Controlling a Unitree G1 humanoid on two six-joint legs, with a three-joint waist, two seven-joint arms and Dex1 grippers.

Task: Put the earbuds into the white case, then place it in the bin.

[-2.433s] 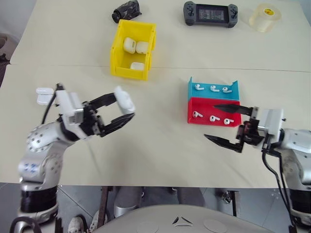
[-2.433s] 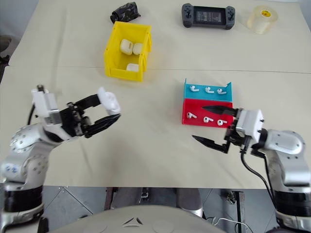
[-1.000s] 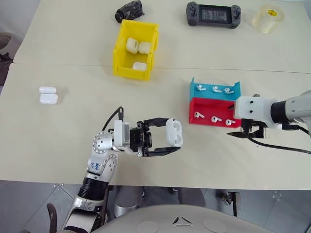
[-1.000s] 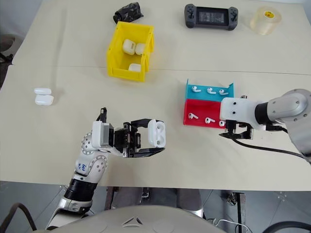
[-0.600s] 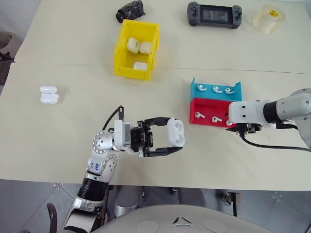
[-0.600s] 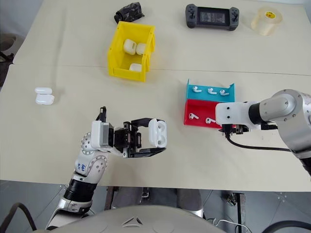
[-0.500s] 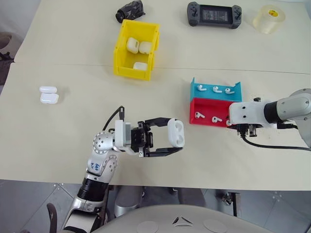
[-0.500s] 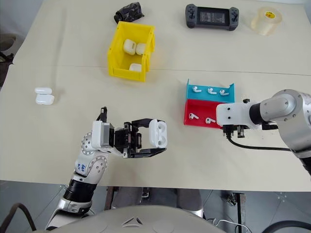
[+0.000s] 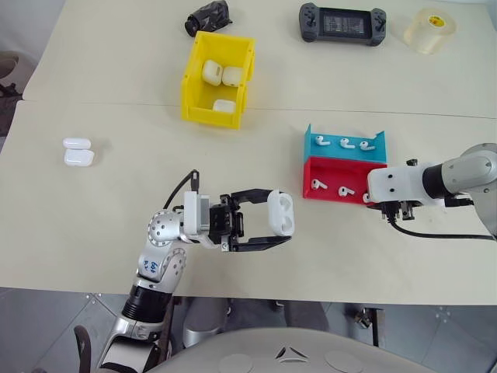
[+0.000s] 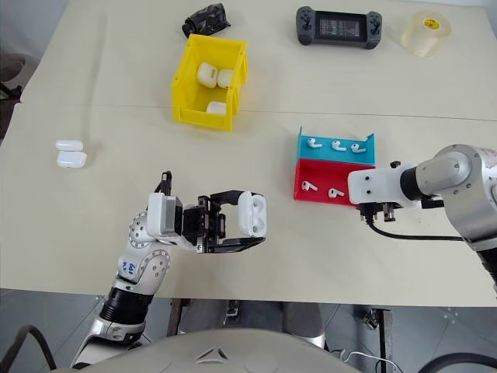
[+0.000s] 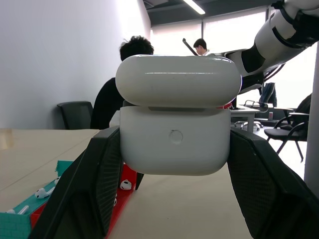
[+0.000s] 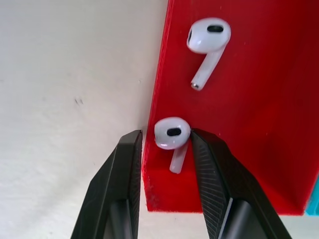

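My left gripper [image 9: 276, 222] is shut on the white case [image 9: 280, 210], holding it level above the table's front; in the left wrist view the case [image 11: 175, 119] sits between both fingers with its lid on top. At the red tray's [image 9: 330, 174] right front corner my right gripper [image 9: 386, 211] points down. It is still open around one of the earbuds [image 12: 172, 132], with one finger inside the tray and the other [image 12: 127, 164] outside its wall. Another earbud [image 12: 208, 40] lies further in. The yellow bin [image 9: 191, 87] stands at the back and holds three white cases.
A blue tray [image 9: 309, 144] with three earbuds adjoins the red one. One open white case lies at the left. A game controller [image 9: 342, 23], a tape roll [image 9: 426, 29] and a black object [image 9: 206, 15] sit along the far edge. People [image 11: 129, 74] sit beyond the table.
My right gripper's fingers have closed in at the red tray's corner, around an earbud. The left gripper and its case have stayed put.
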